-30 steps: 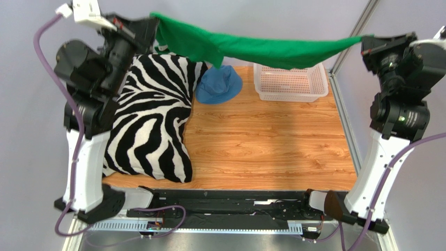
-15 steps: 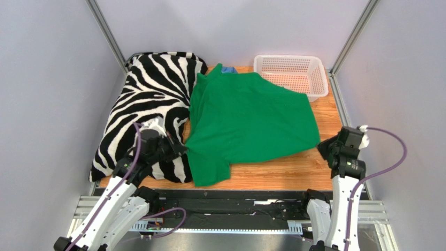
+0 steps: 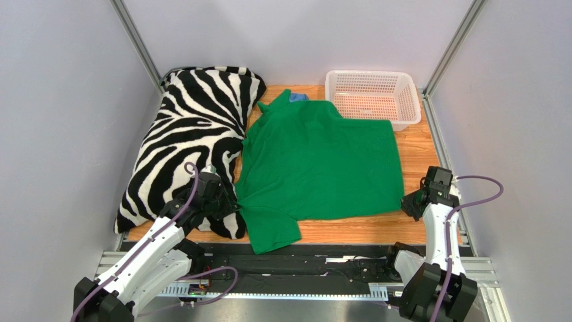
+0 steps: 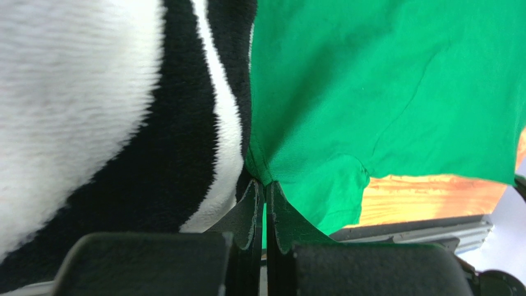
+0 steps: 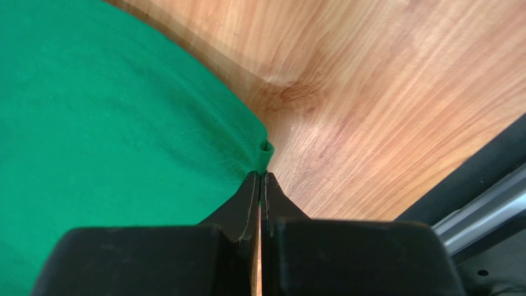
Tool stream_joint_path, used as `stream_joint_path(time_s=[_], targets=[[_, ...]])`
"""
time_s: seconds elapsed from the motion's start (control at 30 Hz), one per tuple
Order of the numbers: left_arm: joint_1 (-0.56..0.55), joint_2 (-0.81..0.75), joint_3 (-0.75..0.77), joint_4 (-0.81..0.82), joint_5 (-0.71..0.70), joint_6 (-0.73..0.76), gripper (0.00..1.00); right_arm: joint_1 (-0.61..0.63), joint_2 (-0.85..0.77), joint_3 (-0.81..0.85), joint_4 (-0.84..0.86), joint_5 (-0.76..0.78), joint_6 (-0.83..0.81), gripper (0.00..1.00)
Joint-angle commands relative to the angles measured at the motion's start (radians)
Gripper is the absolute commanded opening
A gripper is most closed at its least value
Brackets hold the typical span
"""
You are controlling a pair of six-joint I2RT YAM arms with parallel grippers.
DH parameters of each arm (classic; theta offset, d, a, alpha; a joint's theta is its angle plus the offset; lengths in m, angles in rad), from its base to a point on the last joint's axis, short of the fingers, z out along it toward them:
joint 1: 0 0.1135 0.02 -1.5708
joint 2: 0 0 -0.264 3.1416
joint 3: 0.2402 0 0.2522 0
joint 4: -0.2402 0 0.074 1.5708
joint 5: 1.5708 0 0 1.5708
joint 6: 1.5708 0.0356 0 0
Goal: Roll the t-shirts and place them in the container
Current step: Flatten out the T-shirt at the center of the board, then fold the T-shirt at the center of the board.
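Both near corners of the shirt [image 3: 322, 161] are nipped tight: left pincer [image 4: 265, 185] at 7 o'clock, right pincer [image 5: 262, 176] at 4 o'clock. Strung aloft a second ago, it now is spread low over the bench [image 3: 376, 228], its near edge still held up a little.

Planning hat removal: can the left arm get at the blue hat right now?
Probably not: the left hand is shut on a corner of the green t-shirt, which covers the blue hat except a far sliver.
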Motion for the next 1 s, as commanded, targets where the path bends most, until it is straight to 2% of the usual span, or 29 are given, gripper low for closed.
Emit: stream_joint_path(time_s=[0.0,0.23,0.43,0.7,0.83,0.97], targets=[[-0.011,-0.030,0.020,-0.034,-0.072,-0.035,0.00,-0.052,-0.003,0.018,-0.013,0.080,0.038,0.00],[-0.032,-0.045,0.014,-0.079,-0.101,-0.047,0.00,-0.172,0.014,0.070,-0.098,0.106,0.053,0.00],[-0.173,-0.033,0.040,-0.143,-0.211,-0.127,0.00,-0.187,-0.032,0.069,-0.126,0.101,0.067,0.00],[-0.317,-0.145,0.042,-0.306,-0.394,-0.312,0.00,-0.189,-0.035,0.071,-0.121,0.120,0.075,0.00],[-0.377,-0.087,0.097,-0.347,-0.477,-0.329,0.00,-0.187,-0.012,0.094,-0.113,0.129,0.070,0.00],[-0.468,0.086,0.168,-0.336,-0.555,-0.336,0.00,-0.186,0.003,0.104,-0.065,0.075,0.061,0.00]])
